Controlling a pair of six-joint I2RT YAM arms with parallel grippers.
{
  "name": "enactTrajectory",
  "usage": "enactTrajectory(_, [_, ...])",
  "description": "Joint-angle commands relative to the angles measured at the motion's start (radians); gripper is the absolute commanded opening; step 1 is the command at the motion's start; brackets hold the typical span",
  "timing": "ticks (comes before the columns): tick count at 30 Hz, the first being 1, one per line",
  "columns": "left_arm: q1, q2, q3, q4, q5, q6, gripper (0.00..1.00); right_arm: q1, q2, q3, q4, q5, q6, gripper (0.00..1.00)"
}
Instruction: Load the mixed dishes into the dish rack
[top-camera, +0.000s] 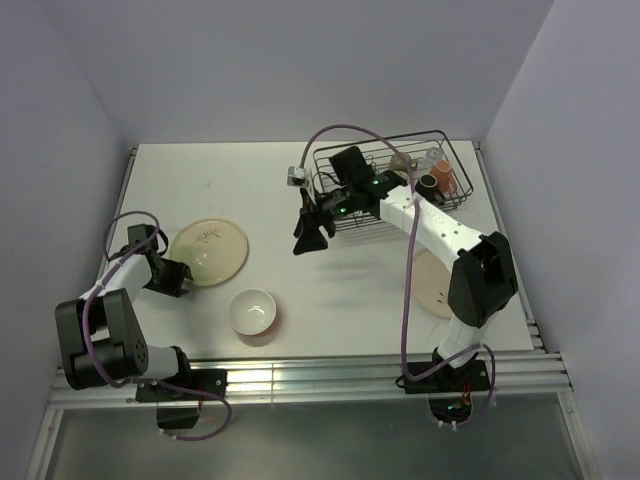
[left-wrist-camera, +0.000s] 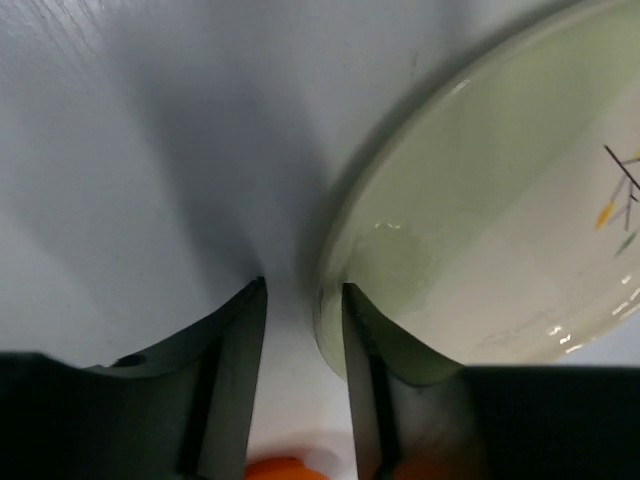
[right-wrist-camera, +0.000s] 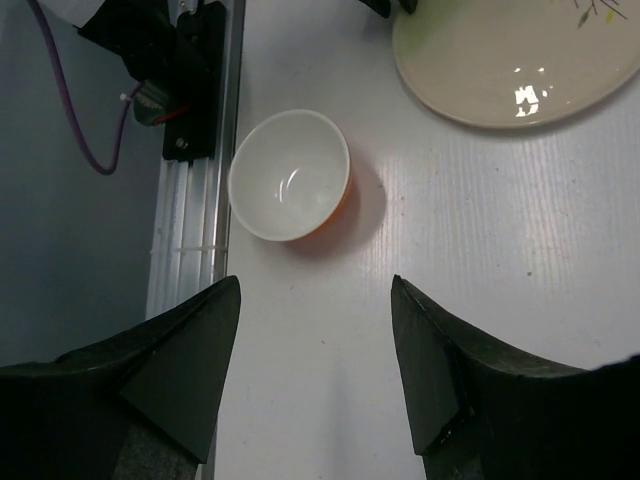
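The dish rack (top-camera: 385, 185) stood far right, well apart from the flat-lying sprig plate (top-camera: 208, 250), whose rim barely entered the narrowly parted jaws of the left gripper (left-wrist-camera: 303, 290), so a shallow pinch might have slipped; the right gripper (right-wrist-camera: 315, 285) hung spread, empty.

— How do the arms look?
— The left arm (top-camera: 100, 335) and right arm (top-camera: 440, 232) both show white links between bulky black joints.
— Cables?
— A purple cable (top-camera: 408, 290) loops along each. Small green lights (top-camera: 375, 183) glow upper centre; the right gripper (right-wrist-camera: 315, 285) has dark wedge-shaped fingers (right-wrist-camera: 190, 370).
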Motion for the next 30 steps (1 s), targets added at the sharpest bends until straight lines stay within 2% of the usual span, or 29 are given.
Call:
enactTrajectory(1, [0.004, 0.034, -0.010, 0.075, 0.017, -0.002, 0.39, 0.022, 0.023, 0.037, 0.035, -0.001, 0.010, 0.69])
enactTrajectory(2, [0.004, 0.041, -0.012, 0.089, 0.019, 0.001, 0.33, 0.024, 0.026, 0.042, 0.034, 0.002, 0.012, 0.69])
enactTrajectory(5, [0.004, 0.056, -0.018, 0.107, 0.014, 0.017, 0.24, 0.038, 0.038, 0.066, 0.017, 0.019, -0.005, 0.69])
enactTrajectory(11, [0.004, 0.055, -0.051, 0.150, 0.025, 0.058, 0.13, 0.136, 0.057, 0.137, -0.110, 0.105, -0.285, 0.71])
enactTrajectory(14, [0.005, 0.033, -0.071, 0.192, 0.061, 0.069, 0.06, 0.185, 0.043, 0.109, -0.068, 0.175, -0.413, 0.72])
enactTrajectory(17, [0.005, -0.002, -0.076, 0.218, 0.126, 0.069, 0.01, 0.208, 0.020, 0.056, 0.050, 0.208, -0.508, 0.74])
enactTrajectory(19, [0.005, -0.030, -0.067, 0.218, 0.170, 0.070, 0.00, 0.210, 0.012, 0.008, 0.159, 0.202, -0.578, 0.76])
enactTrajectory(20, [0.005, -0.037, -0.061, 0.213, 0.186, 0.072, 0.00, 0.214, 0.018, 0.007, 0.176, 0.197, -0.608, 0.77])
enactTrajectory(21, [0.005, -0.044, -0.052, 0.210, 0.216, 0.072, 0.00, 0.217, 0.052, 0.020, 0.166, 0.189, -0.723, 0.77])
enactTrajectory(22, [0.005, -0.060, -0.050, 0.204, 0.232, 0.071, 0.00, 0.219, 0.070, 0.037, 0.138, 0.189, -0.765, 0.77])
enactTrajectory(30, [0.005, -0.143, -0.038, 0.196, 0.344, 0.025, 0.00, 0.272, 0.204, 0.071, 0.351, 0.352, -0.767, 0.77])
